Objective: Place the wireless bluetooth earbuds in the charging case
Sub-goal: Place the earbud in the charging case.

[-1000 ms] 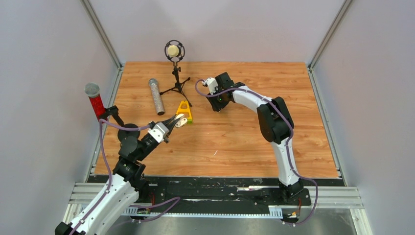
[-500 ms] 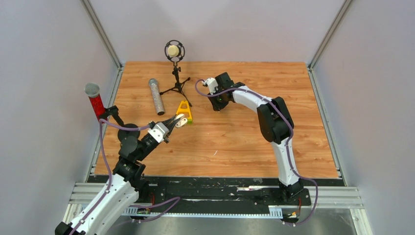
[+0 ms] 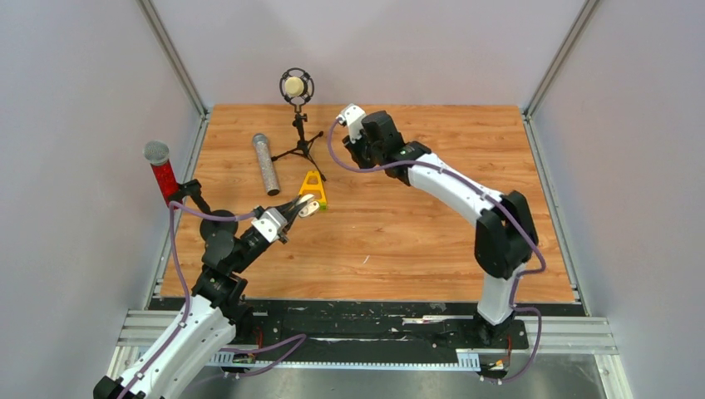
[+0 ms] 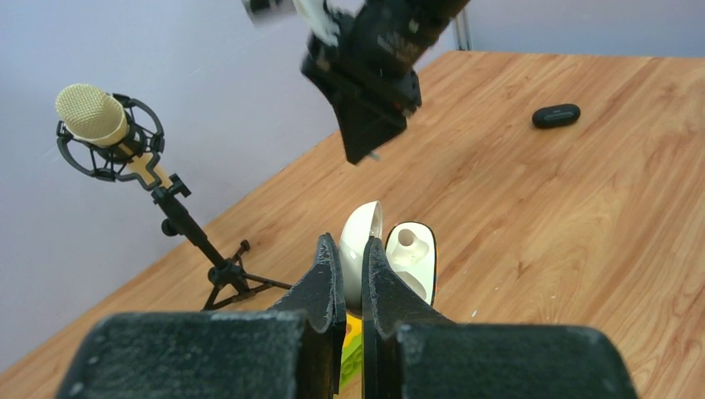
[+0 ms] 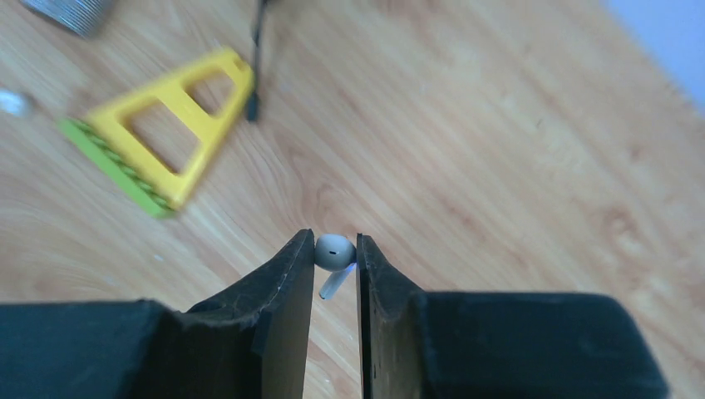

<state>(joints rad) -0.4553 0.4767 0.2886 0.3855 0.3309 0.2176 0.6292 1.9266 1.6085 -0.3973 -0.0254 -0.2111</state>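
Note:
My left gripper [image 3: 304, 204] is shut on the lid of the open white charging case [image 4: 363, 241] and holds it above the table near the yellow triangle. The case's inner tray [image 4: 412, 252] faces up with an empty socket showing. My right gripper [image 5: 335, 249] is shut on one white earbud [image 5: 334, 253], its stem hanging down between the fingers, raised above the wood. In the top view the right gripper [image 3: 356, 155] is at the far middle of the table, apart from the case. It also shows in the left wrist view [image 4: 366, 150]. What looks like the other earbud shows at the left edge of the right wrist view.
A yellow triangle on a green brick [image 3: 313, 189] lies under the case. A studio microphone on a tripod [image 3: 296, 87] and a silver cylinder [image 3: 266, 163] stand at the far left. A red-handled microphone [image 3: 160, 170] is at the left edge. A small black oval object [image 4: 556, 115] lies on the wood.
My right arm has lifted and swung toward the far side, carrying the earbud with it. My left gripper and the case have not moved.

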